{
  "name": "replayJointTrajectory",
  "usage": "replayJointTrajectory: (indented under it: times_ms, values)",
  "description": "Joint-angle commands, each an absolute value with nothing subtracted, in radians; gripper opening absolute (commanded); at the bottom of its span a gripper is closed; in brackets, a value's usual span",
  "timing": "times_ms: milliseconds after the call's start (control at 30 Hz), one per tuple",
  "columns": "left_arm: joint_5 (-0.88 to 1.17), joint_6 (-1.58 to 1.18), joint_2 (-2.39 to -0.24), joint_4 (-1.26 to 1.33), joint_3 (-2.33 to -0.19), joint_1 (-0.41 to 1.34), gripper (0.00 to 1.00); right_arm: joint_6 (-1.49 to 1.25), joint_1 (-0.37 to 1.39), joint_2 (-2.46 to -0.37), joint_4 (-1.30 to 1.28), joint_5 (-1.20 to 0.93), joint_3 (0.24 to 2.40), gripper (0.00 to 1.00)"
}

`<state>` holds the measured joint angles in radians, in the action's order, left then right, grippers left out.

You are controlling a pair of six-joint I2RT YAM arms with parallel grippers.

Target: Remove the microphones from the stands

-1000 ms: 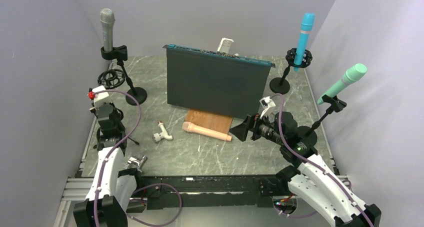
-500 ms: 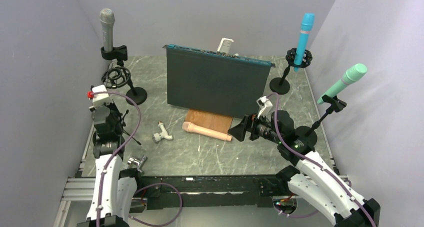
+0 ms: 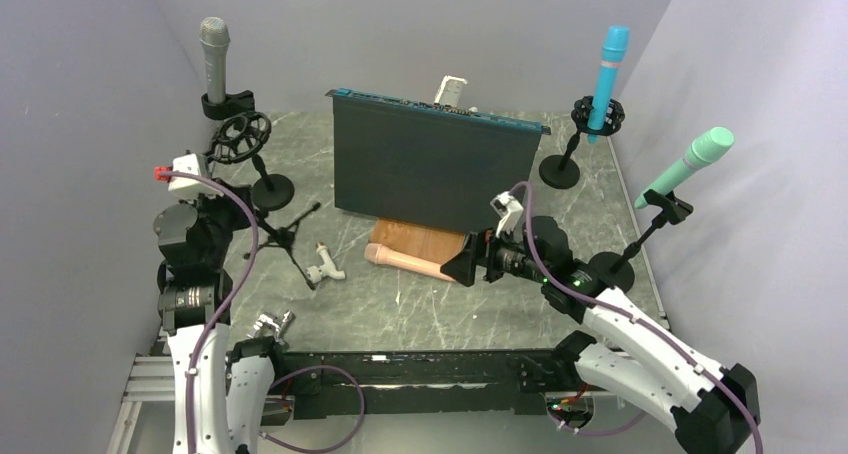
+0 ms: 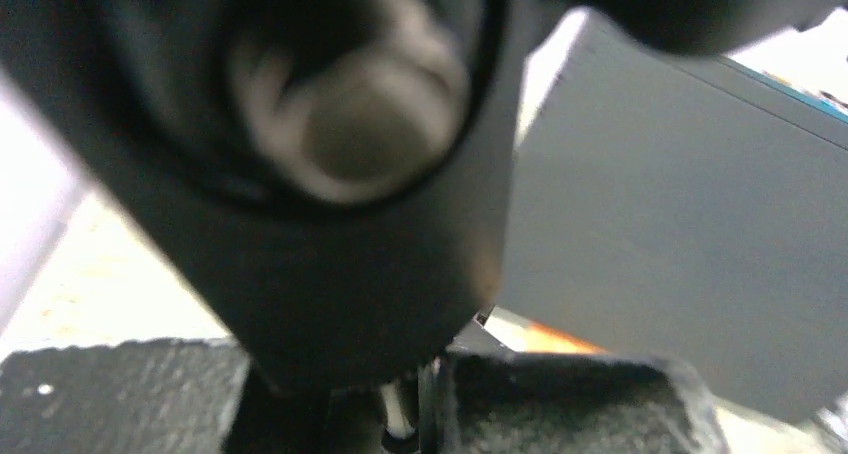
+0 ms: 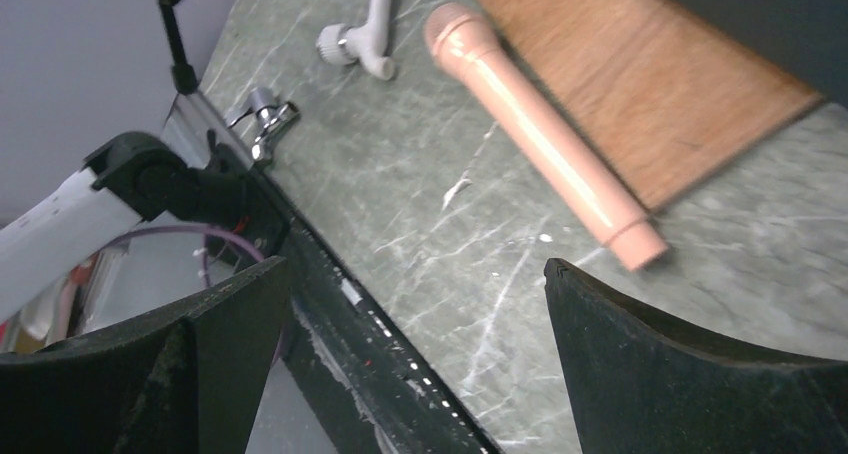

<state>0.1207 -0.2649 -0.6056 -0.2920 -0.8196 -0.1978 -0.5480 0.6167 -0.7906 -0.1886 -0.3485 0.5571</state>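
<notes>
A pink microphone [image 3: 412, 261] lies loose on the table, against the wooden board [image 3: 425, 239]; it also shows in the right wrist view [image 5: 540, 124]. My left gripper [image 3: 240, 219] is shut on a black tripod stand [image 3: 285, 236] with an empty ring mount [image 3: 240, 137], held tilted above the table. The left wrist view shows that black mount [image 4: 350, 154], blurred and very close. My right gripper [image 3: 465, 264] is open and empty, low over the table by the pink microphone's handle end. Its fingertips [image 5: 230, 314] are wide apart.
A grey microphone [image 3: 213, 59] on a stand stands back left, a blue one [image 3: 607, 69] back right and a green one [image 3: 690, 161] at the right. An upright dark panel [image 3: 435, 174] fills the middle. A white tap part [image 3: 325, 266] and a chrome fitting [image 3: 270, 326] lie near the front.
My left arm has raised the empty tripod stand and swung it up and to the right, legs off the table. My right gripper has moved left towards the pink microphone.
</notes>
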Motion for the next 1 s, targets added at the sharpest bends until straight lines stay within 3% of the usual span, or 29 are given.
replayJointTrajectory:
  times_ms: [0, 133, 500, 967]
  values:
    - [0.329, -0.464, -0.625, -0.401, -0.893, -0.163, 0.0, -0.579, 0.706, -0.838, -0.082, -0.335, 0.642, 1.0]
    - [0.329, -0.493, -0.632, -0.488, -0.92, -0.04, 0.0, -0.623, 0.824, -0.916, -0.034, -0.282, 0.721, 0.98]
    - [0.006, -0.725, -0.669, -0.645, -0.933, 0.398, 0.0, -0.54, 1.167, -1.25, -0.105, -0.035, 1.108, 0.87]
    - [-0.024, -0.769, -0.674, -0.601, -0.922, 0.513, 0.0, -0.609, 1.248, -1.397, -0.136, 0.141, 1.241, 0.59]
